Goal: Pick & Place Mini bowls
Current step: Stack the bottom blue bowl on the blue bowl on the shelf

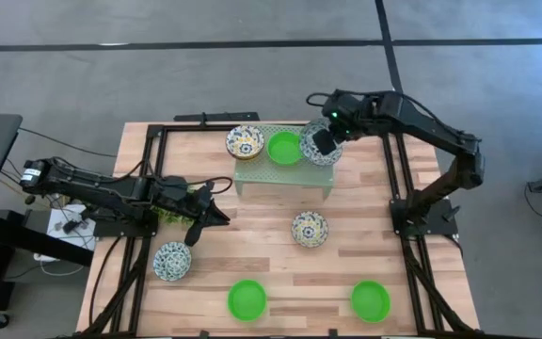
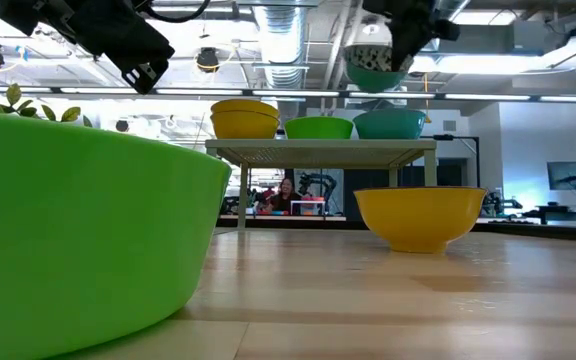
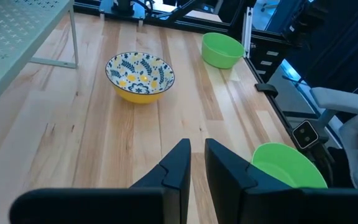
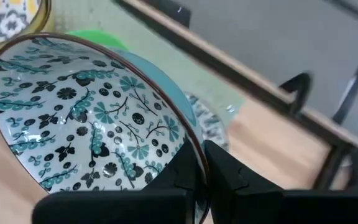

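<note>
My right gripper [image 1: 324, 141] is shut on a white mini bowl with a teal floral pattern [image 4: 86, 118]. It holds the bowl above the right end of the pale green rack [image 1: 280, 172]. On the rack stand a yellow-patterned bowl [image 1: 245, 142], a plain green bowl [image 1: 284, 148] and a teal bowl [image 2: 390, 124], which sits right under the held one [image 2: 376, 62]. My left gripper [image 1: 203, 213] hangs over the table's left side, shut on nothing, with only a narrow slit between its fingers [image 3: 180, 163]. My right gripper pinches the bowl's rim [image 4: 190, 144], one finger inside the bowl and one outside. The fingers come slanting down from above. The bowl is lifted clear of the rack and tilted, its opening turned partly sideways.
On the table stand a yellow-patterned bowl [image 1: 310, 229], a blue-patterned bowl [image 1: 172, 261] and two green bowls [image 1: 247, 299] [image 1: 370, 301] near the front edge. A small leafy plant [image 1: 167, 216] is beside the left gripper. Black frame rails [image 1: 398, 179] run along both sides.
</note>
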Motion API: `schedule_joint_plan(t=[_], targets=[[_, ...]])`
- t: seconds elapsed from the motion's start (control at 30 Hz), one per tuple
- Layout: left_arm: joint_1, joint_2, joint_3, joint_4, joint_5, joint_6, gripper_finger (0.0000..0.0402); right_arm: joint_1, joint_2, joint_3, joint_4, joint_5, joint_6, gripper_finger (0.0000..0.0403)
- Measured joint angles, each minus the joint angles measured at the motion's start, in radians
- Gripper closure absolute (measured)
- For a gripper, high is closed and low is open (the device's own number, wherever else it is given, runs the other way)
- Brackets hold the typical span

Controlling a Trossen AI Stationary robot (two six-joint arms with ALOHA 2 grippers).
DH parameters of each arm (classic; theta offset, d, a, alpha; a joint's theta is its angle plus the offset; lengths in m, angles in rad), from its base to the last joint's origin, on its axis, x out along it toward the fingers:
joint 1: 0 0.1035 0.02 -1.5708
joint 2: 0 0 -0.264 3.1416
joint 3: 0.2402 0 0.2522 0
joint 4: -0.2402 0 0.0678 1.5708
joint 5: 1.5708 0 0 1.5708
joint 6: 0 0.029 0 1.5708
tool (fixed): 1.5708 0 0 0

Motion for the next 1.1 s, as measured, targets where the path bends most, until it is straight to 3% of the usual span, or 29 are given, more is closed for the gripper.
schedule_joint_plan(t=[0.3,0.63,1.1], targets=[[0.0,0.0,0.0,0.001,0.0,0.0,0.0353,-0.084,0.08,-0.001,-0.061,-0.131,0.003,0.0391],[0.0,0.0,0.0,0.002,0.0,0.0,0.0353,-0.109,0.167,-0.001,-0.124,-0.173,-0.024,0.039],[0.0,0.0,0.0,0.002,0.0,0.0,0.0353,-0.143,0.167,-0.001,-0.142,-0.198,-0.136,0.0374]])
